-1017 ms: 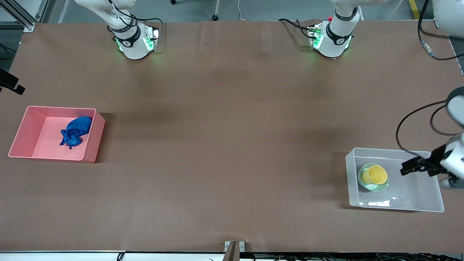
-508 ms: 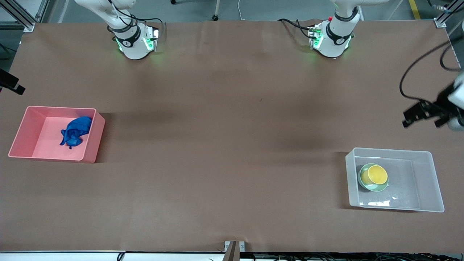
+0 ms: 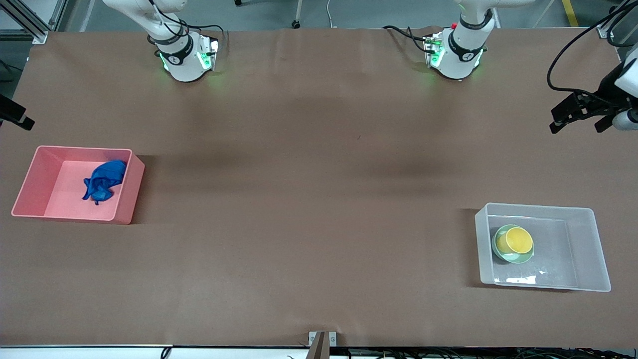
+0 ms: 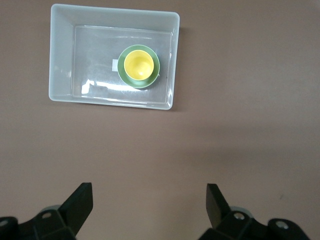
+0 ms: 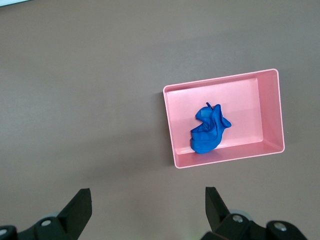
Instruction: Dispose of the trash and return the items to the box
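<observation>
The left gripper point(image 3: 578, 113) hangs empty with its fingers spread wide over bare table at the left arm's end; the right gripper point(image 5: 147, 210), seen in its own wrist view and just at the left edge of the front view, is equally wide and empty above the table near the pink bin point(image 3: 30, 189). Little looks likely to go wrong: a low sweep could knock the clear box point(image 3: 595, 249). One blue cloth point(image 3: 103, 180) lies in the pink bin; one yellow cup point(image 3: 518, 241) sits in one green bowl point(image 3: 500, 252) inside the box.
</observation>
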Controlling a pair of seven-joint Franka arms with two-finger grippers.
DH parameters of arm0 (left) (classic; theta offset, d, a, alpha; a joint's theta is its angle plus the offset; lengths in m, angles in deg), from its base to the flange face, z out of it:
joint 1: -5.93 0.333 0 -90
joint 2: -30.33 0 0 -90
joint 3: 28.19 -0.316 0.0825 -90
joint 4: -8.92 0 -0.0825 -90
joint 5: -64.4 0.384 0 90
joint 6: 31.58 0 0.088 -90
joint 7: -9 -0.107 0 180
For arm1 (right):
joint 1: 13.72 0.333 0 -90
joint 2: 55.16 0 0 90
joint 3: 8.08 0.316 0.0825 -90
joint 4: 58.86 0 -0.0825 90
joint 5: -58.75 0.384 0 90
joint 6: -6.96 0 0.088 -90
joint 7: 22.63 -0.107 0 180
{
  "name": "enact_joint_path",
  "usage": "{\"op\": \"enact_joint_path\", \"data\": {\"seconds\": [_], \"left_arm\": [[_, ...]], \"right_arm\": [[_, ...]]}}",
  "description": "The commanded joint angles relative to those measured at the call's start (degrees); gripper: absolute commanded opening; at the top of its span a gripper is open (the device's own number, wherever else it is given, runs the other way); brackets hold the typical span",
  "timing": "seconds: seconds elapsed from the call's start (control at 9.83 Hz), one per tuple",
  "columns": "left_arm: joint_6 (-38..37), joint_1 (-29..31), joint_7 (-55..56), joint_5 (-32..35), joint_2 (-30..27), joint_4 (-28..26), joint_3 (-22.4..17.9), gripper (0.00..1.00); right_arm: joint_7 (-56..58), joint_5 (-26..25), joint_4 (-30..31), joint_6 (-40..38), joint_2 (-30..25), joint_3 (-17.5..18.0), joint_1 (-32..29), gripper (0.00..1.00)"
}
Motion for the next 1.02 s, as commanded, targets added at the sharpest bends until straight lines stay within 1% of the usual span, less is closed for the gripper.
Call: {"op": "enact_joint_path", "data": {"seconds": [0.0, 0.2, 0.41, 0.61, 0.92], "left_arm": [[-5.3, -0.4, 0.2, 0.3, 7.7, 9.6, 0.0, 1.0], [-4.6, -0.3, 0.4, 0.2, 5.8, 6.9, 0.0, 1.0], [-4.3, -0.8, 1.3, 0.2, 4.7, 6.0, 0.0, 1.0], [-3.8, -0.8, 1.3, 0.3, 3.3, 3.9, 0.1, 1.0], [-4.3, -0.8, 1.2, 0.2, 3.2, 3.9, 0.9, 1.0]], "right_arm": [[0.5, -0.5, -0.3, -0.5, -0.1, 0.4, -0.5, 1.0], [0.5, -0.5, -0.3, -0.5, -0.1, 0.4, -0.5, 1.0], [0.5, -0.5, -0.3, -0.5, -0.1, 0.4, -0.5, 1.0], [0.5, -0.5, -0.3, -0.5, -0.1, 0.4, -0.5, 1.0], [0.5, -0.5, -0.3, -0.5, -0.1, 0.4, -0.5, 1.0]]}}
